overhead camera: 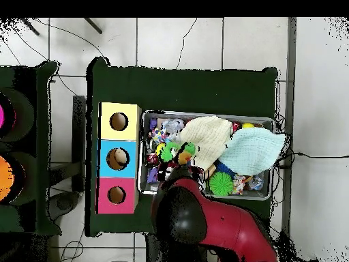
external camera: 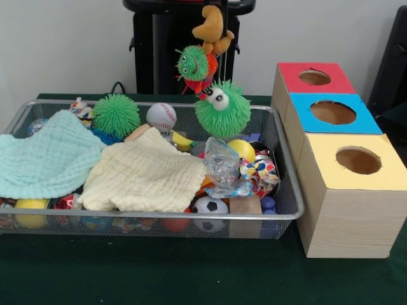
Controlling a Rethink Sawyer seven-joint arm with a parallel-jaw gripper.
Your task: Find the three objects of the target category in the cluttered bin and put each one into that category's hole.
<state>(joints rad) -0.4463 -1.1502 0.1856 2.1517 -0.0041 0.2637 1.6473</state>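
Observation:
A bunch of toys hangs above the back of the wire bin (external camera: 146, 216): a brown plush (external camera: 213, 27) on top, a small green and red fuzzy creature (external camera: 196, 63) under it, and a green puffer with googly eyes (external camera: 222, 109) lowest, level with the bin's rim. My gripper (overhead camera: 183, 162) is above them at the end of the red arm (overhead camera: 218, 225), shut on the bunch, and the toys hide its tips. Three box holes stand beside the bin: red (external camera: 314, 77), blue (external camera: 332, 112), yellow (external camera: 358, 160).
The bin holds a mint cloth (external camera: 44, 159), a cream cloth (external camera: 146, 175), a green spiky ball (external camera: 116, 114), a baseball (external camera: 161, 116), a soccer ball (external camera: 210, 206), crumpled clear plastic (external camera: 222, 165) and several small balls. The cloths cover much of the clutter.

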